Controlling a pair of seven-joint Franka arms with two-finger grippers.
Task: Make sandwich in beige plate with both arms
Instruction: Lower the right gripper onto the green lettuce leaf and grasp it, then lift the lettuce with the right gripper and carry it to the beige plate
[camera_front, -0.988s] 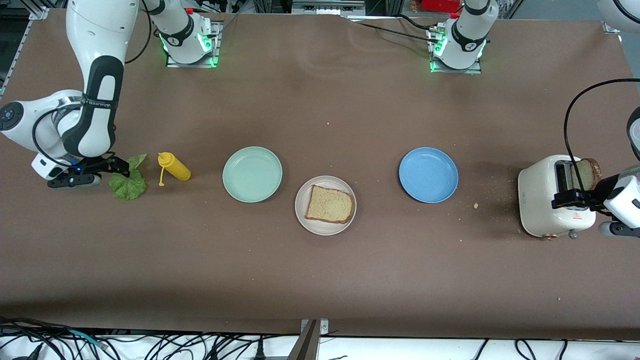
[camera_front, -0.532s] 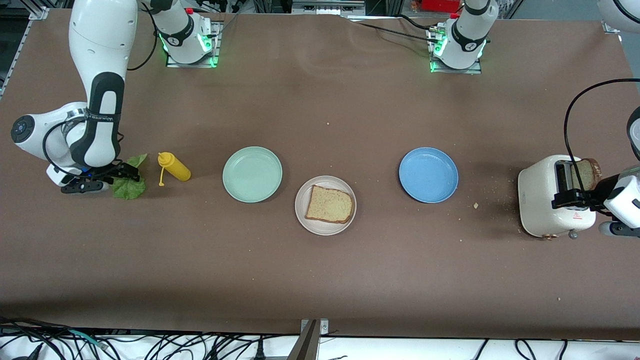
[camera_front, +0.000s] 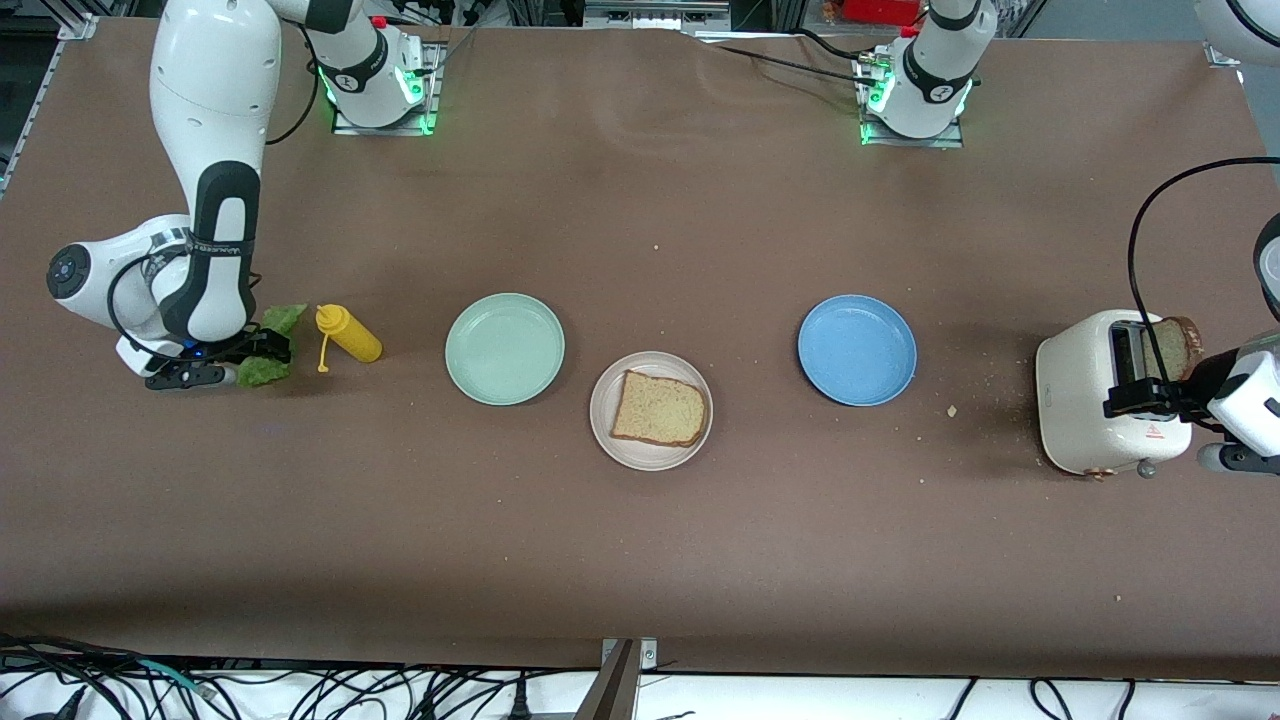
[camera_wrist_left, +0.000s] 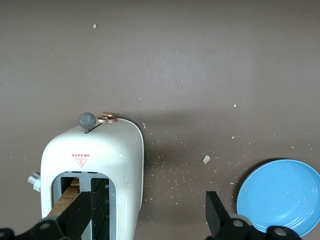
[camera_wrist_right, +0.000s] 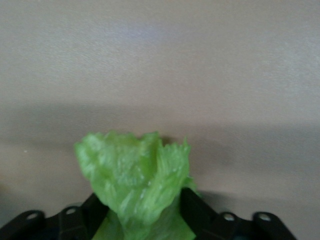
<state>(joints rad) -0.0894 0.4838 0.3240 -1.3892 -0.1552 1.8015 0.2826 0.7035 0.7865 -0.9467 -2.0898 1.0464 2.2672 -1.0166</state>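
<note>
I've got the right gripper (camera_front: 262, 352) down at table level at the right arm's end, fingers on either side of the lettuce leaf (camera_front: 272, 345) — the right wrist view shows the leaf (camera_wrist_right: 135, 185) bunched up between the two black fingers (camera_wrist_right: 192, 210), both touching it, still closing, so I wouldn't call it gripped yet. Can't tell from these views whether the leaf is off the table or not.

Yellow squeeze bottle (camera_front: 347, 334) lies tilted just beside the lettuce, toward the table's middle.

Left gripper (camera_front: 1150, 395) is at the left arm's end, over the white toaster (camera_front: 1090, 400), fingers spread wide and holding nothing. In the left wrist view one finger (camera_wrist_left: 80, 217) sits over the toaster slot (camera_wrist_left: 82, 195), the other finger (camera_wrist_left: 217, 212) is out past the toaster's side over bare table. A bread slice (camera_front: 1172, 348) stands in the slot, top edge sticking out; no contact with it that I can see.

Beige plate (camera_front: 605, 425) sits mid-table, nearest the front cam of the three plates, w/ one bread slice (camera_front: 658, 409) lying flat in it — no lettuce, no 2nd slice on it yet. Mint green plate (camera_front: 504, 348) is beside it toward the right arm's end, blue plate (camera_front: 856, 349) toward the left arm's end; both apart from the beige one.

Crumbs (camera_wrist_left: 206, 159) scattered on the table (camera_front: 640, 560) between toaster and blue plate.
</note>
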